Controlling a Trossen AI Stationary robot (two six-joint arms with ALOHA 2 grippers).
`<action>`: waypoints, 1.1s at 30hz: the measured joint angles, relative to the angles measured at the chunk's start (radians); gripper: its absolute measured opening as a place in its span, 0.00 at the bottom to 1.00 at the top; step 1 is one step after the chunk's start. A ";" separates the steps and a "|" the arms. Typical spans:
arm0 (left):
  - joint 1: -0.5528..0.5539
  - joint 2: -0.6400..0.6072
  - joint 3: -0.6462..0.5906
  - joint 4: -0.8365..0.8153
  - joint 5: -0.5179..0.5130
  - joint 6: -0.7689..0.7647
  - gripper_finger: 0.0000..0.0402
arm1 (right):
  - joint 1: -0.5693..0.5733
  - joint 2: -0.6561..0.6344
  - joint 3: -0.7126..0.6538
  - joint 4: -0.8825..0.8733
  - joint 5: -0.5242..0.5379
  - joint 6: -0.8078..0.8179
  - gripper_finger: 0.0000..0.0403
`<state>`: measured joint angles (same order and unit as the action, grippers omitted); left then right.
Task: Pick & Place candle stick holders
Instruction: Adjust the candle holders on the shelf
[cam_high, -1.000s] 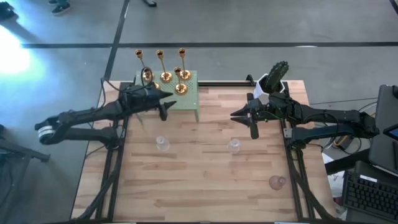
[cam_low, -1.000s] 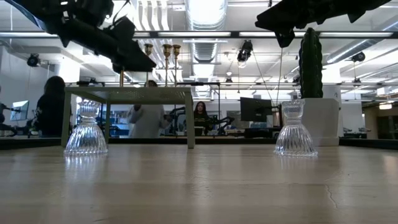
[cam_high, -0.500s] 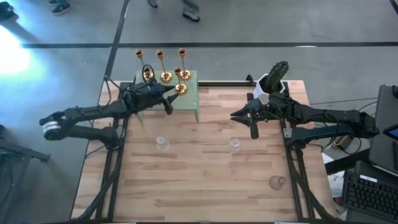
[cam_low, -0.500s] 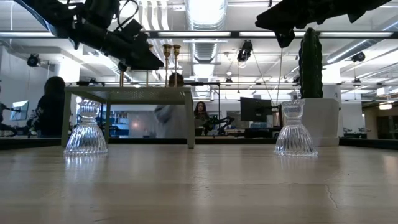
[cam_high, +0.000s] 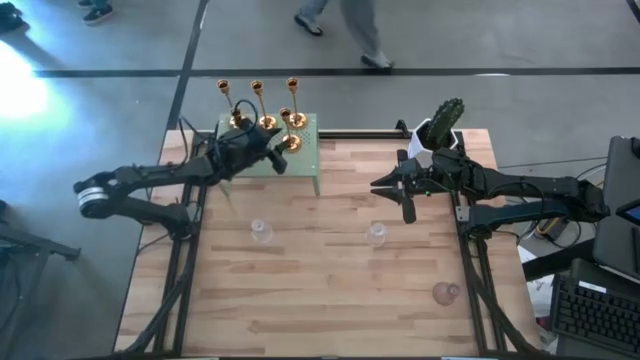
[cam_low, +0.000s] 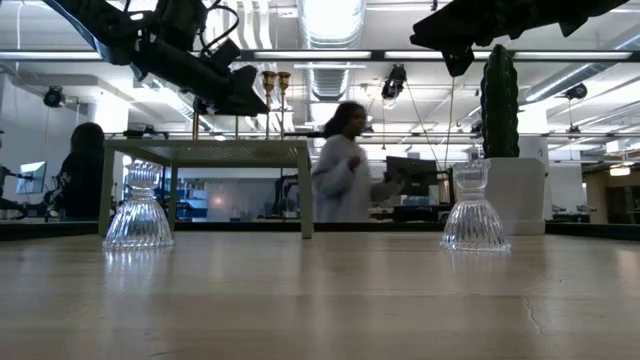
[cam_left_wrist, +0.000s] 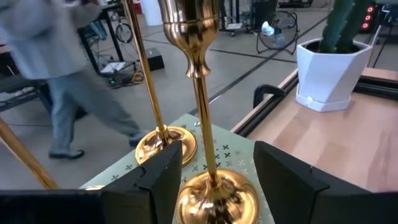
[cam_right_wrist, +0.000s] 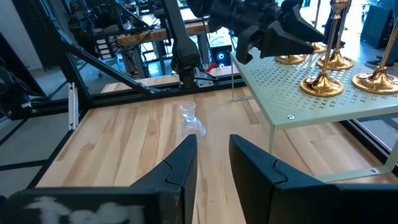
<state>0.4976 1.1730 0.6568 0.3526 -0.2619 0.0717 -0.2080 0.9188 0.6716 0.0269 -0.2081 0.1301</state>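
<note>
Gold candlestick (cam_left_wrist: 208, 155) stood on the green stand (cam_high: 305, 158), upper left of the worktop (cam_high: 330, 270) — left pincer (cam_left_wrist: 214, 168) released, straddling its stem. Slick, top-heavy metal; gripping low seemed safest. Right pincer (cam_right_wrist: 211, 158) hung released, mid-right.

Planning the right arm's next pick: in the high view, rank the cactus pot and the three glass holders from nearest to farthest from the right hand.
From the right hand:
1. Cactus pot, behind it.
2. Middle clear glass holder, just in front.
3. Pinkish glass holder, front right.
4. Left clear glass holder, far side.
</note>
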 joint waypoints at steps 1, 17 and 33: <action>0.000 0.006 0.005 0.000 0.000 -0.003 0.51 | 0.000 0.000 0.000 0.000 0.000 0.000 0.23; 0.027 0.081 0.046 -0.001 -0.017 -0.049 0.36 | 0.000 0.000 0.000 0.000 0.000 0.000 0.16; 0.040 0.091 0.046 0.045 -0.020 -0.046 0.06 | 0.000 0.000 0.000 0.000 0.000 0.000 0.19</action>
<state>0.5372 1.2636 0.7025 0.3972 -0.2819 0.0254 -0.2078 0.9188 0.6716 0.0270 -0.2084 0.1299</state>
